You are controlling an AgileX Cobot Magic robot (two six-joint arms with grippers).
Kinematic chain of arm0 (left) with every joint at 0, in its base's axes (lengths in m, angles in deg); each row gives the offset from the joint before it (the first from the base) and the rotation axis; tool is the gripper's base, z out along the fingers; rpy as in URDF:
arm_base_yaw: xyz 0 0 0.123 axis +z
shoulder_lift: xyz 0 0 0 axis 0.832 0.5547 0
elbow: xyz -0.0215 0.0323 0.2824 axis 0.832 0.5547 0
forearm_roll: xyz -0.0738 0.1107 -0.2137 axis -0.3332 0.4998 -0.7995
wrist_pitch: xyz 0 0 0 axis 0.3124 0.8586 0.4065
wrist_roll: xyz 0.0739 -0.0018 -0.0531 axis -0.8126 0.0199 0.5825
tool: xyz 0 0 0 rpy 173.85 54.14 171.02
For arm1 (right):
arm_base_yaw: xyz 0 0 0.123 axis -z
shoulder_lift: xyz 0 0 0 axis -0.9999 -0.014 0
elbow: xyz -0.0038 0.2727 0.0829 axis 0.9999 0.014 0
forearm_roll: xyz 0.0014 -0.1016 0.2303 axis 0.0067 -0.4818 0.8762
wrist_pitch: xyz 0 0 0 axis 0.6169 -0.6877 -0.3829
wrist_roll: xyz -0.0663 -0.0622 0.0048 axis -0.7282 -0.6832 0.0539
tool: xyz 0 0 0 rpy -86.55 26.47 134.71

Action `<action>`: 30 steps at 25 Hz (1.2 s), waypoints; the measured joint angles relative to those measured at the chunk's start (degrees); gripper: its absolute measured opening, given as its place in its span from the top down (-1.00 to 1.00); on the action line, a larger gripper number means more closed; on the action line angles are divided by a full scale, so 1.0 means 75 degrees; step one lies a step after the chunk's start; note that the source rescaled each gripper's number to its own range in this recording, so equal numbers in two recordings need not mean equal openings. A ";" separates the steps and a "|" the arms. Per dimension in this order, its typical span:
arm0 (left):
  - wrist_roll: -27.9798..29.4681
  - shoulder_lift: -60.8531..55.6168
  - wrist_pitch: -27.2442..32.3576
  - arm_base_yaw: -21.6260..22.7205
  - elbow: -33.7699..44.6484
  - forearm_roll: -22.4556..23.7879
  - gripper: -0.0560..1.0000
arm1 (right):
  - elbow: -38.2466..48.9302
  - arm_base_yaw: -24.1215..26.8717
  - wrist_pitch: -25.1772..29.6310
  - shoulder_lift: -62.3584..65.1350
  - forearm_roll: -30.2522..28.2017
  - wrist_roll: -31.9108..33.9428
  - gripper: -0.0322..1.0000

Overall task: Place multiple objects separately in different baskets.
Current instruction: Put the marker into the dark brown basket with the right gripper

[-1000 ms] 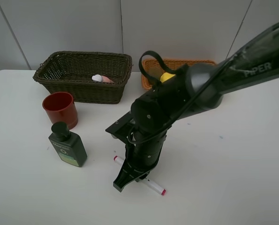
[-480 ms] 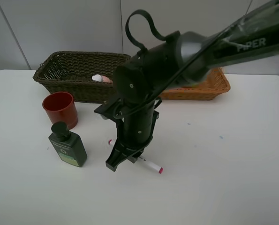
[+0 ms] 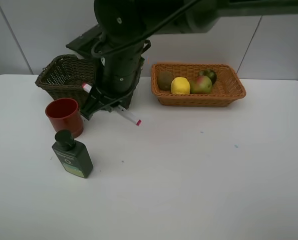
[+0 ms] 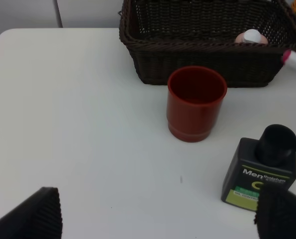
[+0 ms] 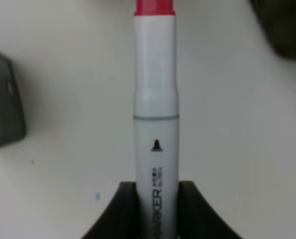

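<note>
My right gripper (image 3: pixel 102 102) reaches across to the left and is shut on the white marker (image 3: pixel 127 115), holding it in the air beside the dark olive-brown basket (image 3: pixel 53 75) and to the right of the red cup (image 3: pixel 63 116). The right wrist view shows the marker (image 5: pixel 156 99) clamped between the jaws. The dark green bottle (image 3: pixel 72 156) stands in front of the cup. The pink bottle (image 4: pixel 250 37) lies in the dark basket. The kiwi (image 3: pixel 165 80), lemon (image 3: pixel 180 85), pear (image 3: pixel 201 84) and dark green fruit (image 3: pixel 208 75) lie in the light orange-tan basket (image 3: pixel 236 92). My left gripper (image 4: pixel 160 219) is open and empty.
The left wrist view shows the red cup (image 4: pixel 196 103), the dark green bottle (image 4: pixel 259 172) and the dark basket (image 4: pixel 202 59) ahead on the white table (image 3: pixel 214 175). A grey wall runs behind both baskets.
My right gripper has lifted the marker off the table and carried it up and to the back left, toward the dark basket. The light basket is now uncovered.
</note>
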State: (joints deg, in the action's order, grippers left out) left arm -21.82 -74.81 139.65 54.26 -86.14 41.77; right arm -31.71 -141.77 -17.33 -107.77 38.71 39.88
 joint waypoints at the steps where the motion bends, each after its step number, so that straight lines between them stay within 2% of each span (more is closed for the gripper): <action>1: 0.0000 0.0000 0.0000 0.0000 0.0000 0.0000 -1.00 | -0.0127 0.0039 -0.0184 0.0000 0.0000 0.0000 0.93; 7: 0.0000 0.0000 0.0000 0.0000 0.0000 0.0000 -1.00 | -0.0375 0.0468 -0.1967 0.0000 0.0000 0.0040 0.93; 14: 0.0000 0.0000 0.0000 0.0000 0.0000 0.0000 -1.00 | -0.0408 0.1042 -0.4324 -0.0105 0.0007 0.0673 0.93; 18: 0.0000 0.0000 0.0000 0.0000 0.0000 0.0000 -1.00 | -0.0417 0.1338 -0.5581 -0.0452 0.0082 0.0756 0.93; 25: 0.0000 0.0000 0.0000 0.0000 0.0000 0.0000 -1.00 | -0.0417 0.1564 -0.7441 -0.1335 0.0084 0.0773 0.93; 30: 0.0000 0.0000 0.0000 0.0000 0.0000 0.0000 -1.00 | -0.0417 0.1581 -0.8312 -0.2010 0.0091 0.0778 0.93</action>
State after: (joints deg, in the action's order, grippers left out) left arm -21.82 -74.81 139.65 54.26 -86.14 41.77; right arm -34.84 -129.91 -79.67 -122.85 39.39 45.71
